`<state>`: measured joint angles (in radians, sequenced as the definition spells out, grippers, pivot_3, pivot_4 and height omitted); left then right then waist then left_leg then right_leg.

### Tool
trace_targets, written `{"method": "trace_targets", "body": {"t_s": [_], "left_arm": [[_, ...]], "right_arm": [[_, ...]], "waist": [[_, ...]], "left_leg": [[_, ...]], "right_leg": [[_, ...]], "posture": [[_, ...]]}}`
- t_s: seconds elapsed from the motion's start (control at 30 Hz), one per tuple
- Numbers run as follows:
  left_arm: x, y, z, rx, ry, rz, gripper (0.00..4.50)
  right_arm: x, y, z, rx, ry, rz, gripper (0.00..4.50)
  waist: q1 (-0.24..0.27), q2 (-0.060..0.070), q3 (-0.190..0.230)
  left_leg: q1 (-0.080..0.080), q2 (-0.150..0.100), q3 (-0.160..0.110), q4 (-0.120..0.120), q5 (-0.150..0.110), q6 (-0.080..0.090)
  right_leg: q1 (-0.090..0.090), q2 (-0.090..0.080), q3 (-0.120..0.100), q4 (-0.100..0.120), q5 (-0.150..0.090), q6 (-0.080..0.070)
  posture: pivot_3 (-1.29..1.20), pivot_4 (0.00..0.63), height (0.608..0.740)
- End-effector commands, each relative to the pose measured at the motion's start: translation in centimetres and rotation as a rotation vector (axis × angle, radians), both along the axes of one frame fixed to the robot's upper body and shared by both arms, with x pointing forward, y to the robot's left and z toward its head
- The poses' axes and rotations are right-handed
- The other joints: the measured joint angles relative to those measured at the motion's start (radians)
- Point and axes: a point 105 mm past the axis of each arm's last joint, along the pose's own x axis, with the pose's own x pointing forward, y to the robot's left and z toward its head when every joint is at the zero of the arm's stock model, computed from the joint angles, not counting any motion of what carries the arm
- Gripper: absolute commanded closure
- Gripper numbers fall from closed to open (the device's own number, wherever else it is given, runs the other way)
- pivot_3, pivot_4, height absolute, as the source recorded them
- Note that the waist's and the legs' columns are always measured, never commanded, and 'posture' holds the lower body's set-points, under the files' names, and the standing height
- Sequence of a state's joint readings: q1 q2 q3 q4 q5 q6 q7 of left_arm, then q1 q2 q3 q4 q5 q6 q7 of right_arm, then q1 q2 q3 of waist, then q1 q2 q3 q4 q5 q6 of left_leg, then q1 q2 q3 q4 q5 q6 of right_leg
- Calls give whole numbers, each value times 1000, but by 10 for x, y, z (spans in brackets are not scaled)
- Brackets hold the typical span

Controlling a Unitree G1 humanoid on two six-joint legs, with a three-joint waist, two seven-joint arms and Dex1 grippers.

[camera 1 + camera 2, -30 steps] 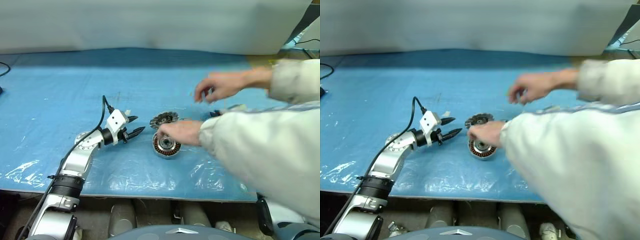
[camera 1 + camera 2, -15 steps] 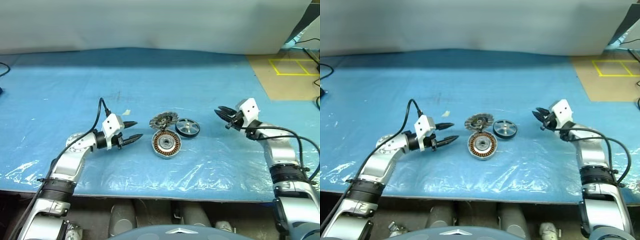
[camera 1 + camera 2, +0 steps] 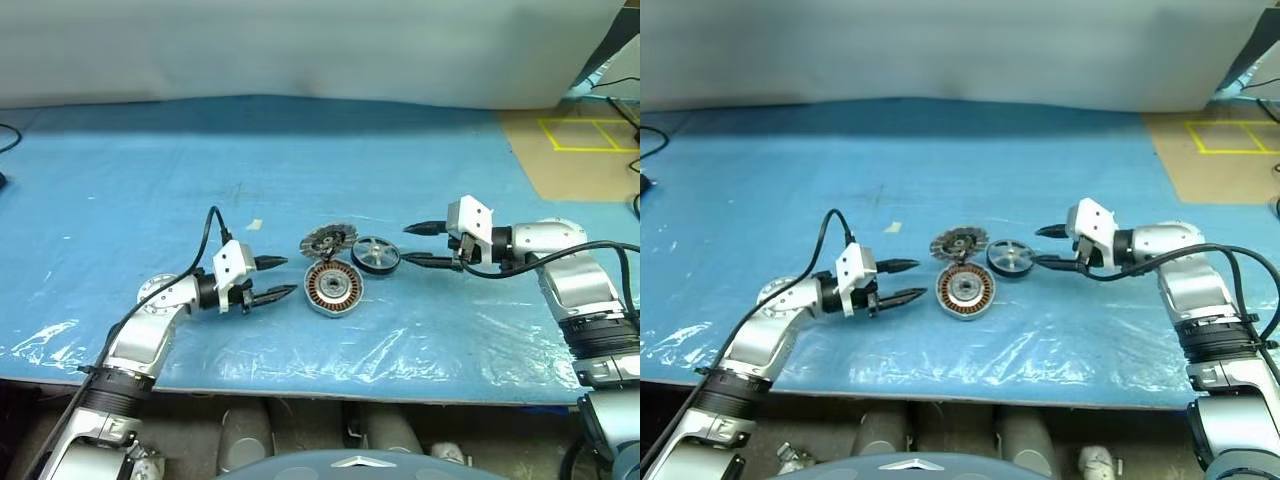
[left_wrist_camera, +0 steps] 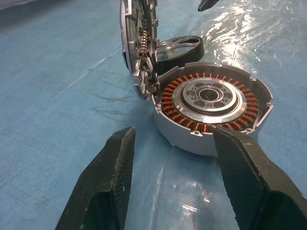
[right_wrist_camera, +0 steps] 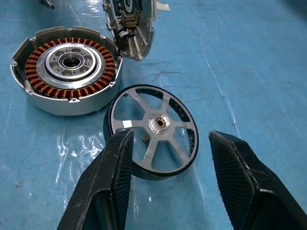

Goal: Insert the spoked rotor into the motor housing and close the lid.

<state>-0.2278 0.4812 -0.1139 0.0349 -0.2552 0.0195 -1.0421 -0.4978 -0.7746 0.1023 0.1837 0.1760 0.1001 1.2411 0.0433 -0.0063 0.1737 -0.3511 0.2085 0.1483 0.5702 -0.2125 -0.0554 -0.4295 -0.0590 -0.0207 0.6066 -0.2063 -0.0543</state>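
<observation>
Both grippers open and empty, flanking three motor parts.

The right gripper [image 3: 1048,246], fingers apart, points at the spoked rotor [image 3: 1010,258] without touching; the left gripper [image 3: 902,281], also spread, faces the motor housing [image 3: 965,291]. One lid [image 3: 957,242] stands tilted against the housing, all on the blue table [image 3: 760,180].

Three motor parts lie on the blue-covered worktop [image 3: 120,180]: one spoked rotor [image 3: 376,255], one motor housing [image 3: 333,287] with its ring of copper windings, and one lid [image 3: 328,239], standing tilted at the housing's rim. Two pincers are over the sheet, the left pincer [image 3: 274,279] and the right pincer [image 3: 418,245]. One small pale scrap [image 3: 255,224], perhaps tape, lies beyond them.
</observation>
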Motion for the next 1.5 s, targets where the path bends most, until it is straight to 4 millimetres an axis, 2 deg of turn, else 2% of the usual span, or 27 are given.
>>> {"method": "trace_targets", "body": {"t_s": [0.03,0.17,0.37,0.53,1.03,1.17,1.27,1.37,1.5], "left_arm": [[-1,-5,12,-12,-48,-24,1766],[-2,-6,13,-21,-46,-46,1766],[-4,-6,10,-26,-37,-44,1766],[-6,-10,8,-39,-32,-28,1766],[-6,-11,9,-27,-40,-3,1766],[-5,-12,11,-26,-43,3,1766],[-5,-10,11,-25,-44,6,1766],[-3,-8,11,-26,-44,10,1766],[-3,-6,7,-25,-41,3,1766]], "right_arm": [[11,2,12,-38,-60,1,2059],[19,10,17,-14,-19,20,2059],[25,16,3,-35,48,30,2059],[21,17,-4,-58,70,55,2059],[14,17,-40,-136,110,54,2059],[11,20,-42,-138,119,65,2059],[11,21,-44,-135,128,65,2626],[10,23,-42,-105,117,66,3386],[3,20,-38,-60,64,76,3389]], "waist": [[-1,0,0],[0,0,0],[2,0,0],[2,0,0],[1,0,0],[2,0,0],[1,0,0],[1,-1,0],[2,-1,0]], "left_leg": [[0,0,0,0,0,0],[0,0,0,0,0,0],[0,0,0,1,0,0],[0,0,0,2,0,0],[0,0,0,3,0,0],[0,0,0,3,0,0],[0,1,0,3,0,0],[0,1,0,3,0,0],[0,1,0,4,0,0]], "right_leg": [[0,0,0,0,0,0],[0,0,0,0,0,0],[-1,0,0,1,0,0],[-2,0,0,2,0,0],[-2,0,0,2,0,0],[-2,0,0,3,0,0],[-2,0,0,3,0,0],[0,0,0,3,0,0],[0,0,0,4,0,0]], "posture": [[0,150,740],[0,150,740],[0,150,740],[0,150,740],[0,150,740],[0,150,740],[0,150,740],[0,150,740],[0,150,740]]}}
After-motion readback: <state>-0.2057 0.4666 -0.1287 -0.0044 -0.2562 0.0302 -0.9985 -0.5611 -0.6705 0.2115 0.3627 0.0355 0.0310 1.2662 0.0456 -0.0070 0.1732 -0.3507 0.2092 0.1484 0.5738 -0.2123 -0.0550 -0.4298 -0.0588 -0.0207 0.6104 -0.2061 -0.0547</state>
